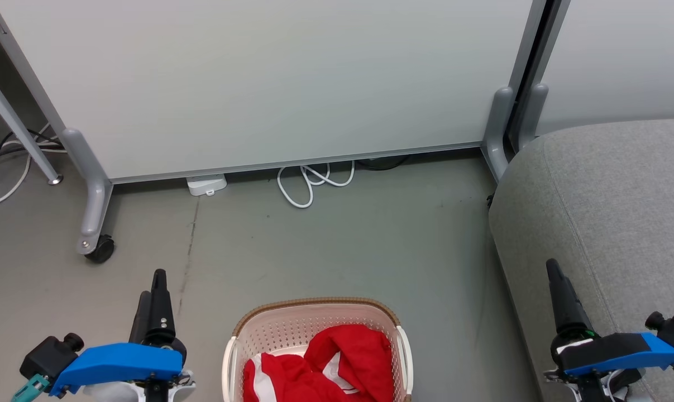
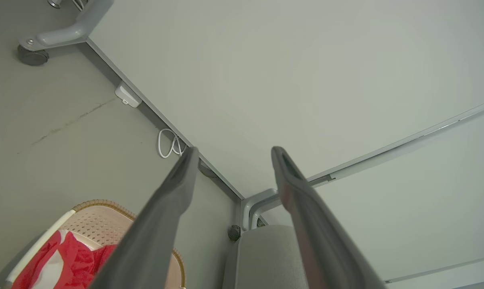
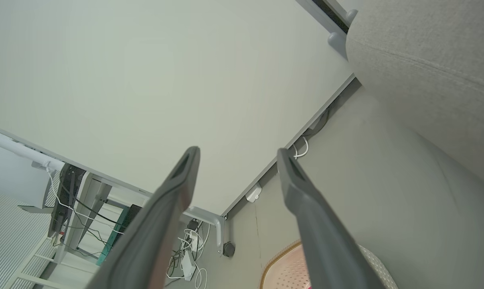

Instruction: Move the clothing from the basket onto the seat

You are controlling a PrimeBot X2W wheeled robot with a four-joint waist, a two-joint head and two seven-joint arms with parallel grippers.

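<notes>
Clothing (image 1: pixel 337 365) in basket (image 1: pixel 314 312), between left gripper (image 1: pixel 152 286) and right gripper (image 1: pixel 554 274), touching neither; both spread wide, holding nothing.

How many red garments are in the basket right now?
1 that I can tell apart: a bunched red heap of clothing in the basket. Its folds and the picture's bottom edge may hide another. No red shows on the seat.
</notes>
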